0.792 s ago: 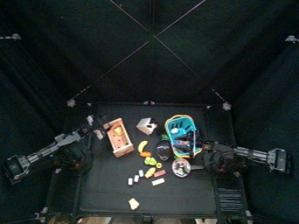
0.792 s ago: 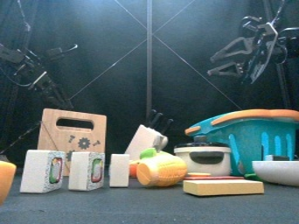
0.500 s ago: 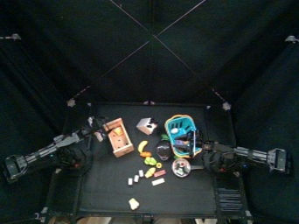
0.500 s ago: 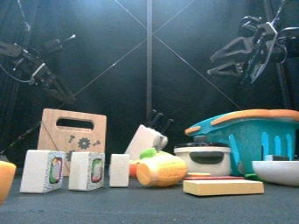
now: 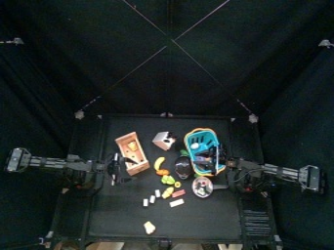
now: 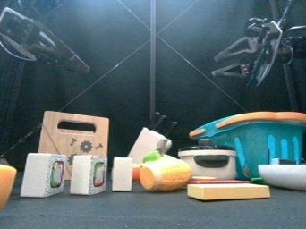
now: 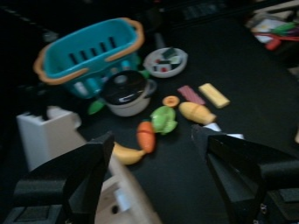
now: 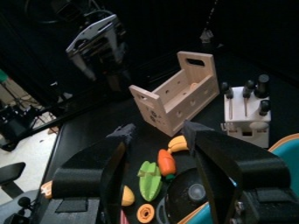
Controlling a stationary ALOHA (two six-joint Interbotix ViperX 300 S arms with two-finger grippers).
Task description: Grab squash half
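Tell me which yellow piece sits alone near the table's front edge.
The small squash half, off by itself; the yellow crescent lies by the crate.

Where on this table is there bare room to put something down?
Bare: the table at the front left, and the back strip behind the wooden crate. Crowded: the middle, from crate and knife block to teal basket and the small toy pieces.

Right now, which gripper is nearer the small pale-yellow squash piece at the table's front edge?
Left. The left gripper hangs over the table's left side, behind the squash piece; the right gripper is farther off, beside the basket.
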